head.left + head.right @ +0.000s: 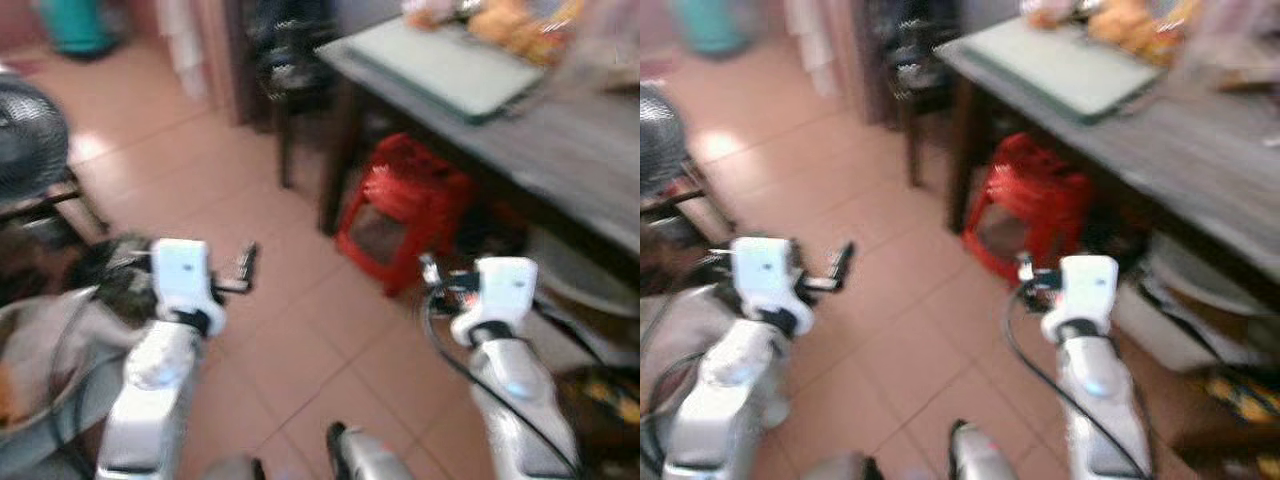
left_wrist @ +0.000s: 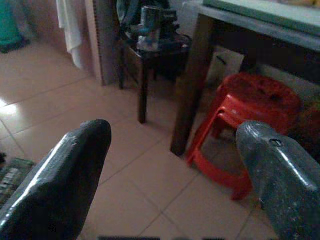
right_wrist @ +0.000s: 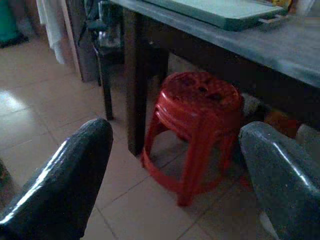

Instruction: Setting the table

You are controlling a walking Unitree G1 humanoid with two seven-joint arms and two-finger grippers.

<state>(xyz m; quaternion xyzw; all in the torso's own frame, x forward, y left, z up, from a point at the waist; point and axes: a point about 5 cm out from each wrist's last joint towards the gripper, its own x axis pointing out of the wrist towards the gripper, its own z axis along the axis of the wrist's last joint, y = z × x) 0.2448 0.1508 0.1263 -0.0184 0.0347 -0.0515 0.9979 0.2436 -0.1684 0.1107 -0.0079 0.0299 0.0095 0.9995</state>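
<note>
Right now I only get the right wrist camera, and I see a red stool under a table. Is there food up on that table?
Observer: Yes, some orange food sits at the table's far end, too blurred to name.
Operator: What's on my other side?
Observer: A fan stands off to the robot's left.
Operator: Is my other hand holding anything?
Observer: No, the left gripper is open with nothing between its fingers, hanging over the tiled floor.
</note>
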